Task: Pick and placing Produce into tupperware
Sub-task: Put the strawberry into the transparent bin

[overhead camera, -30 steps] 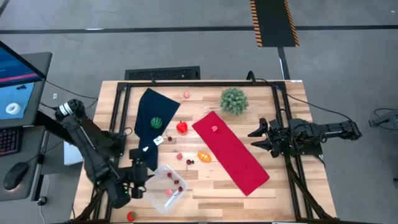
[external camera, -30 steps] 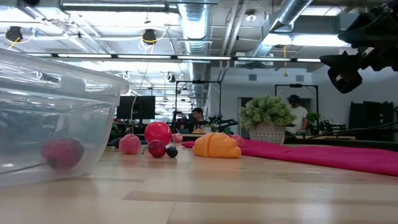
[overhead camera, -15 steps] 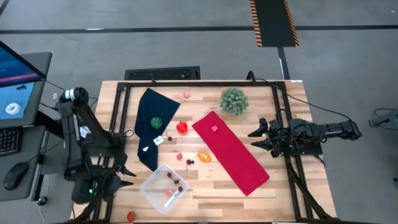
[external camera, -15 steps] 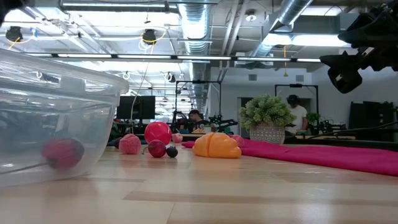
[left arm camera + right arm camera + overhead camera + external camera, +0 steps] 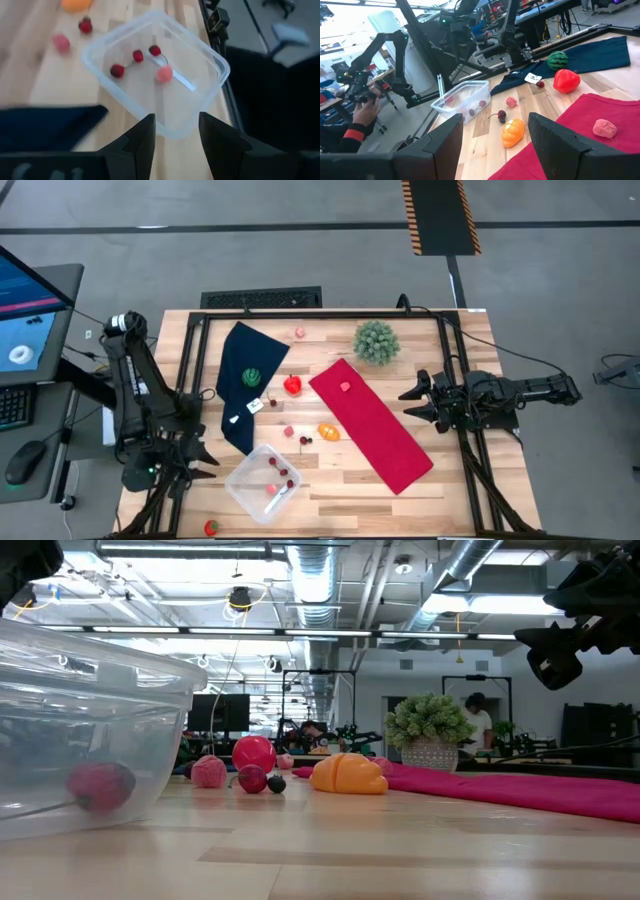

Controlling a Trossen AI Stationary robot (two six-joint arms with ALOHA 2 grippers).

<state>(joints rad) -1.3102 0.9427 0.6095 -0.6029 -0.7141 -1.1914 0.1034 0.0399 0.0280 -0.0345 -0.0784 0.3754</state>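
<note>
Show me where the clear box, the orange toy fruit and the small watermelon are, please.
clear box (image 5: 243, 483), high view, bare floor near its left corner
orange toy fruit (image 5: 328, 432), high view, its middle
small watermelon (image 5: 251, 377), high view, its striped top

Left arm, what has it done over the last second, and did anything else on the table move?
The left pincer pulled back from over the tupperware toward the table's left edge, empty and open. The right pincer, the produce and the cloths stayed put.

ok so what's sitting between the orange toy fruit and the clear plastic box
In the high view, between the orange toy fruit and the clear plastic box lie a pair of dark cherries and a small pink piece on bare wood; nothing else.
</note>
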